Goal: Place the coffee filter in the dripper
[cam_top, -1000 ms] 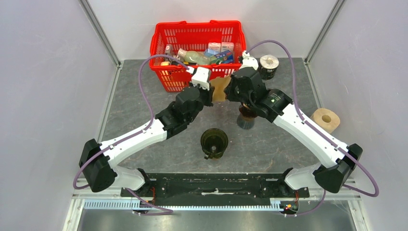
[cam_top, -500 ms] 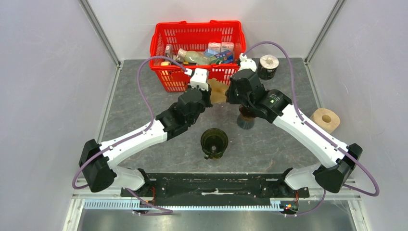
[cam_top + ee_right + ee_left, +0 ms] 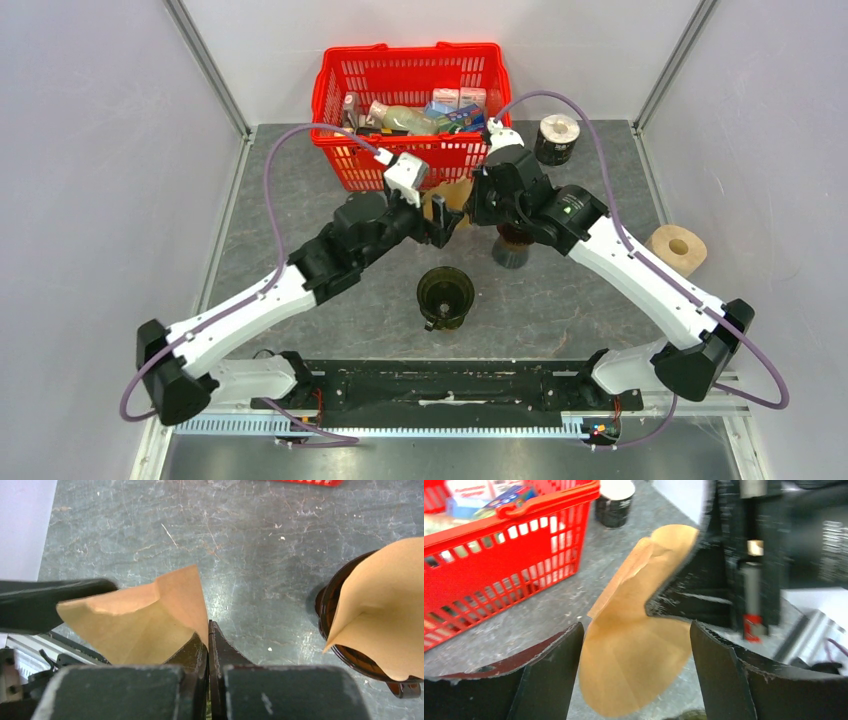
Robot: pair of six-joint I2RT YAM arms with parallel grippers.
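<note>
**Coffee filter pinched at one edge by the right fingers, clear of the bench**

**Position.** The coffee filter [image 3: 140, 622] is pinched along one straight edge by the right fingers [image 3: 212, 647], which are pressed together on the paper. From that pinch the sheet fans out toward the left fingers [image 3: 549, 675]. These are spread wide, one on each side of the filter, and no contact with the paper is seen. The filter is carried clear of the bench [image 3: 540, 310]. The dripper [image 3: 445, 292] stands empty, well apart from both sets of fingers, on the side toward the arm bases.

**Hazards.** The paper is supported at one edge only, so droop or slip is to be expected if the right fingers are swung quickly. The cone is nearly flat and is opened only slightly. If it is lowered in this state, it is likely to be left lying across the dripper rim instead of seated. The sheet may be snagged or creased if the left fingers are closed or withdrawn carelessly. A second vessel [image 3: 325, 610], loaded with paper of its own, stands near the right fingers and could be knocked.

**Orientation.** The long axis is judged to run from the right fingers to the gap between the left fingers, with the broad curved edge at the left-finger end. One broad face is turned toward the left wrist. The cone tip is at the right-finger end.
</note>
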